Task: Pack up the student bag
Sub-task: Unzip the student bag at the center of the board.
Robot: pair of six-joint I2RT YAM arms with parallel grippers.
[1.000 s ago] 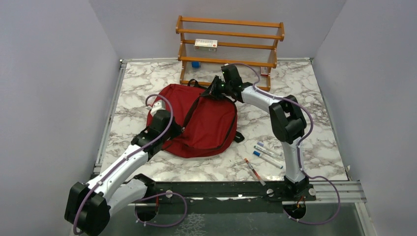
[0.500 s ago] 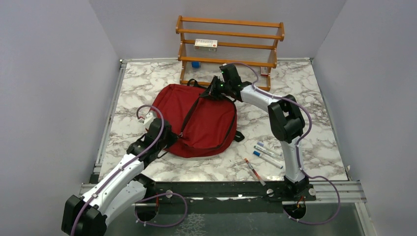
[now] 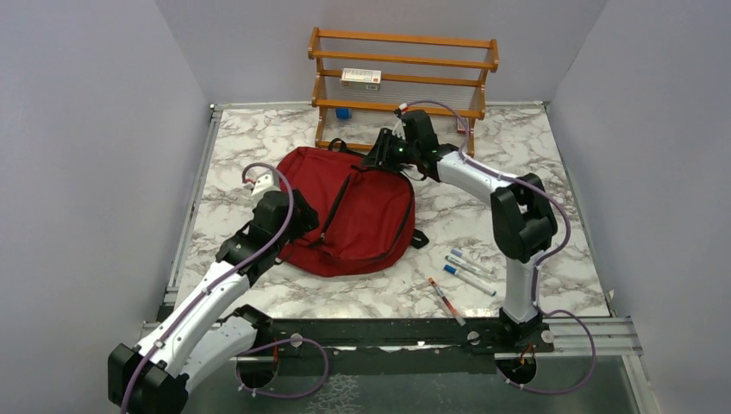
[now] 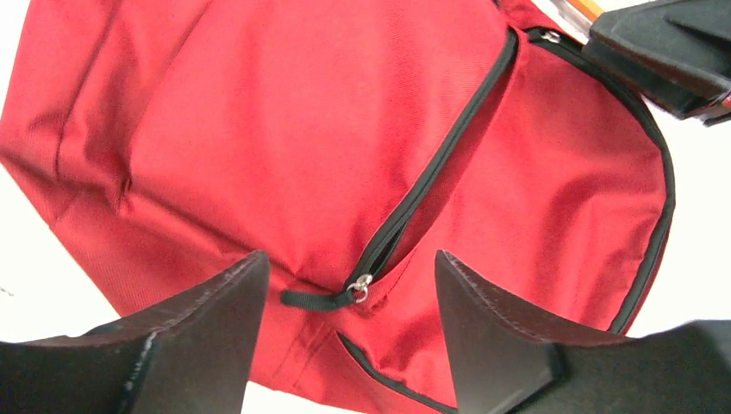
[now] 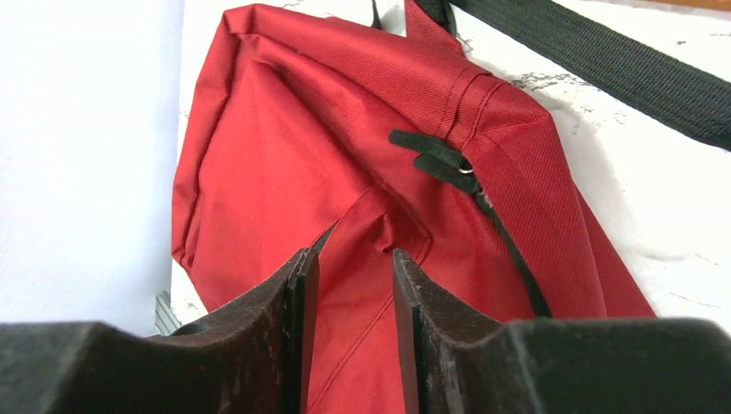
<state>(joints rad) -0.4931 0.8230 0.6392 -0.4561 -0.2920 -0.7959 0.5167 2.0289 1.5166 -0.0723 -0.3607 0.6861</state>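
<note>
Between the wide-apart jaws of the left gripper (image 4: 349,266) sits a zipper pull (image 4: 359,285) on the student bag (image 4: 284,129); the right gripper (image 5: 352,259) has its jaws narrowly apart, nothing between them. Dark red with black zipper trim, the bag lies on the marbled surface (image 3: 241,147).

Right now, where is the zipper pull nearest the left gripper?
Left wrist view, low centre: the zipper pull lies on the student bag, between the open fingers of the left gripper, touching neither.
</note>
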